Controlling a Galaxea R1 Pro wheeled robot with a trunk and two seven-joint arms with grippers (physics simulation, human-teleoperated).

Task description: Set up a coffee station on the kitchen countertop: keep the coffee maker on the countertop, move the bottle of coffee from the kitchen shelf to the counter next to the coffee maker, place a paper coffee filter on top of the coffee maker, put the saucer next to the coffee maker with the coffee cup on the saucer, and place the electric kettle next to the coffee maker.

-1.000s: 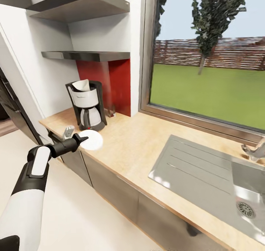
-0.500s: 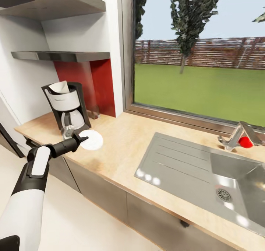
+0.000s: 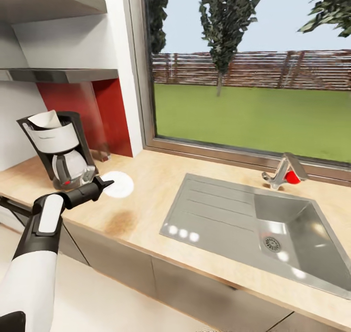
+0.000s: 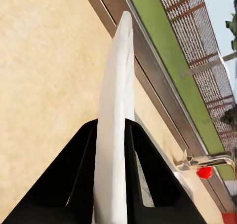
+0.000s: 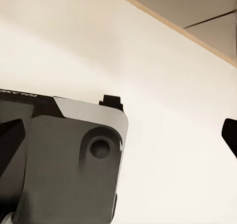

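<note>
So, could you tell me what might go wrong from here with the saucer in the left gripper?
1. The left gripper pinches the saucer only at its rim, so it could slip or tilt out on the way down.
2. The saucer hangs close to the coffee maker; a sideways drift might knock the carafe.
3. It hangs near the countertop front edge; released there, it might slide off.

No readable text, label, brand or number anywhere, except brand lettering on the robot's own body and the coffee maker's front.
</note>
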